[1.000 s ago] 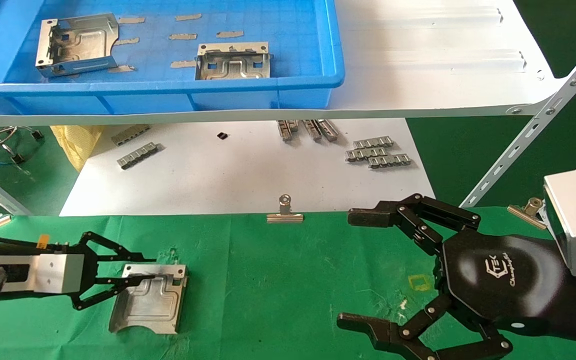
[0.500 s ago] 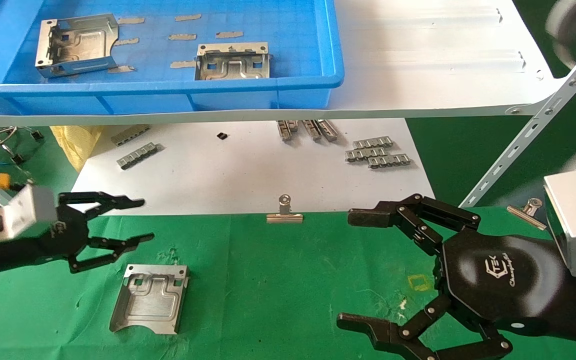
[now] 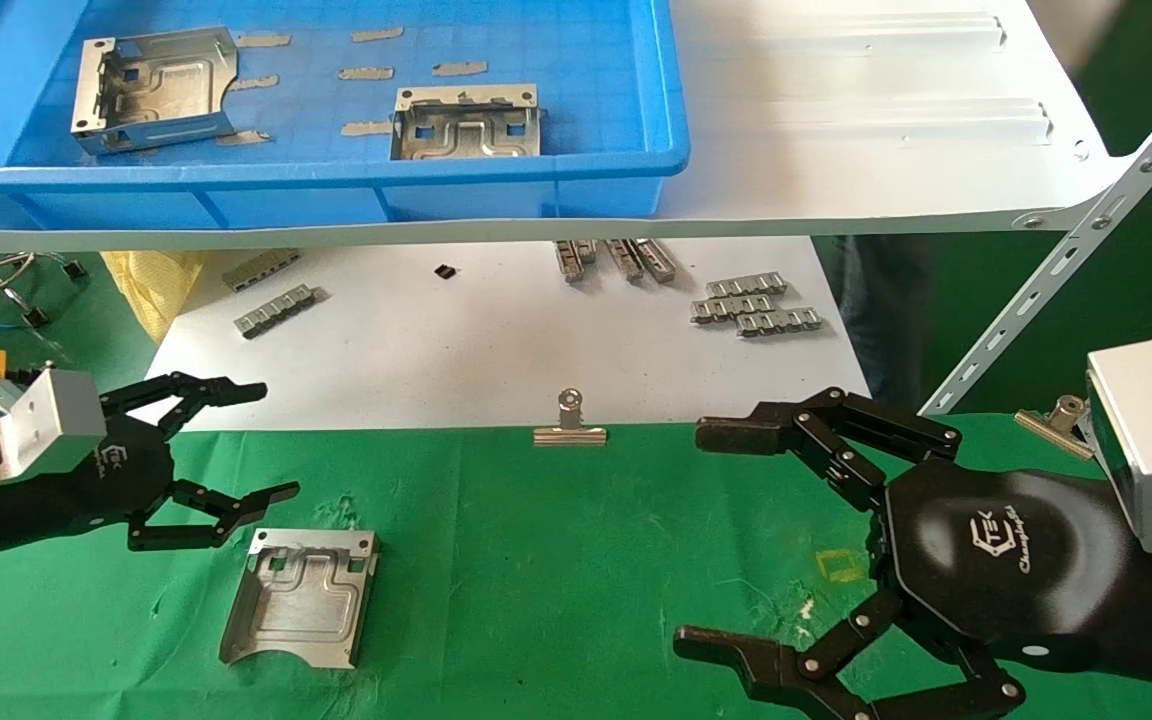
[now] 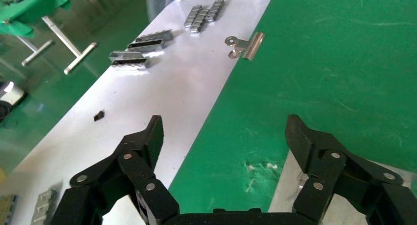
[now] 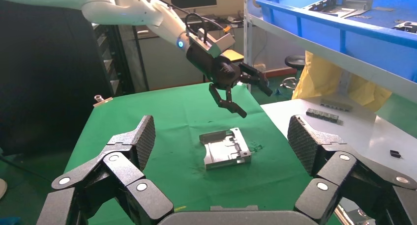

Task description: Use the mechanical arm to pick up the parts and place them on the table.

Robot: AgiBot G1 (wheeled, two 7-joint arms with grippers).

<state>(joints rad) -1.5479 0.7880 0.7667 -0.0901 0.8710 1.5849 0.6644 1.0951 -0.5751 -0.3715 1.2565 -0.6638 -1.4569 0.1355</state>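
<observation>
The left gripper (image 3: pixel 236 440), fingers wide and empty, hung just at ten o'clock of the part (image 3: pixel 301 598) on the worktop (image 3: pixel 556 560). The right gripper (image 3: pixel 726 540) idled, wide. Descending, a fingertip might clip that part.

Looks like a factory-style assembly workshop: green-cloth bench (image 3: pixel 556 560) held by a binder clip (image 3: pixel 569 424), blue plastic bin (image 3: pixel 496 190) of stamped metal brackets (image 3: pixel 466 122) on a white slotted-angle shelf (image 3: pixel 866 150), ridged metal strips (image 3: pixel 756 304) on a white board (image 3: pixel 496 350).
</observation>
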